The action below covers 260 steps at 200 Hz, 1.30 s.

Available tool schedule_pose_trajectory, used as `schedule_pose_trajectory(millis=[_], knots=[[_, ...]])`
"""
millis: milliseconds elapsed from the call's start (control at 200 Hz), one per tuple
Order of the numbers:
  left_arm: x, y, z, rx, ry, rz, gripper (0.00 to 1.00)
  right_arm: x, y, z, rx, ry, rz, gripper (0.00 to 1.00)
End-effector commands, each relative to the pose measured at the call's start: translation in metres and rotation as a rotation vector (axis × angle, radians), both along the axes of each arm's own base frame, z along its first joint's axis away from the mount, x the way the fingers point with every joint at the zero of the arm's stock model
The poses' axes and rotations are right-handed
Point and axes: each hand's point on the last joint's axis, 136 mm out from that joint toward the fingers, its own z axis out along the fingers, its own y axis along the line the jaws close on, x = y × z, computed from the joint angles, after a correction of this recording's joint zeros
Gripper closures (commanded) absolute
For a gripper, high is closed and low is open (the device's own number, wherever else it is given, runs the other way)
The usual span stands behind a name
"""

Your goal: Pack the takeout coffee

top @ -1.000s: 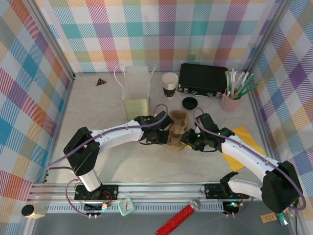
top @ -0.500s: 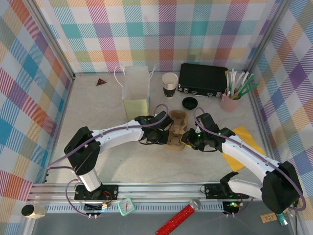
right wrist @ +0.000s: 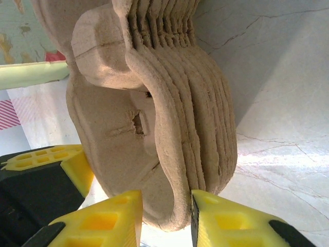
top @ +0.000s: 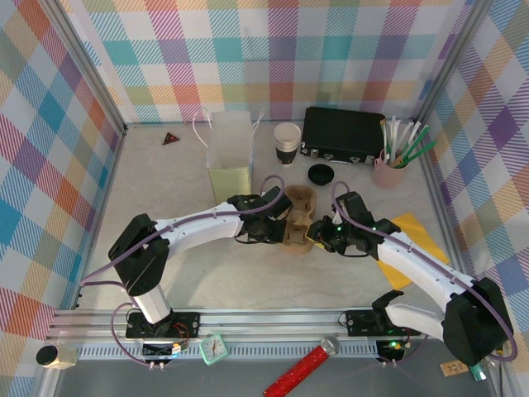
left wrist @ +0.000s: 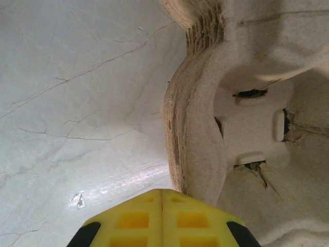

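Observation:
The takeout coffee is at the back of the table. A stack of brown pulp cup carriers [top: 297, 217] lies mid-table between both arms. My left gripper [top: 278, 226] is shut with nothing in it, its yellow tips [left wrist: 162, 193] pressed against the stack's left edge [left wrist: 177, 134]. From the right, my right gripper [top: 313, 240] has its fingers on either side of the top carrier's rim [right wrist: 177, 170]. It is partly open around that rim [right wrist: 166, 194], and the top carrier stands slightly apart from the layers beneath it.
A translucent bag [top: 229, 153] stands behind the stack. The lidless coffee cup [top: 287, 142], a loose black lid [top: 321, 174], a black case [top: 343, 134] and a pink cup of utensils [top: 388, 169] line the back. A yellow napkin [top: 416, 227] lies under the right arm.
The right gripper has shifted slightly to the right with the carrier rim between its fingers. The left arm has stayed in place.

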Motion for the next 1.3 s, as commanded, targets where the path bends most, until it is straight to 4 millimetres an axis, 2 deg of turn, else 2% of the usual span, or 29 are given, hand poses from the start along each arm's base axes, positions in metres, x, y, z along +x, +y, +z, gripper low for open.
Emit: schedule_pose_trajectory(millis=[0, 150, 550, 845, 1015, 1120, 1295], knots=[[0.002, -0.031, 0.038, -0.149, -0.035, -0.065, 1.0, 0.0, 0.014, 0.013, 0.094, -0.023, 0.034, 0.69], [0.001, -0.037, 0.044, -0.179, -0.033, -0.08, 1.0, 0.002, 0.017, 0.016, 0.113, -0.035, 0.035, 0.68], [-0.001, -0.033, 0.031, -0.137, -0.002, -0.077, 1.0, 0.006, 0.017, 0.038, 0.167, -0.099, 0.032, 0.69], [-0.002, -0.033, 0.028, -0.133, 0.005, -0.076, 1.0, 0.003, 0.014, 0.031, 0.202, -0.078, 0.017, 0.69], [-0.001, -0.035, 0.036, -0.155, -0.005, -0.081, 1.0, 0.003, 0.018, 0.027, 0.217, -0.051, 0.02, 0.68], [-0.002, -0.036, 0.037, -0.158, -0.007, -0.083, 1.0, 0.004, 0.017, 0.032, 0.221, -0.071, 0.016, 0.69], [-0.003, -0.031, 0.024, -0.122, 0.008, -0.078, 1.0, 0.006, 0.009, 0.041, 0.238, -0.1, -0.018, 0.69]])
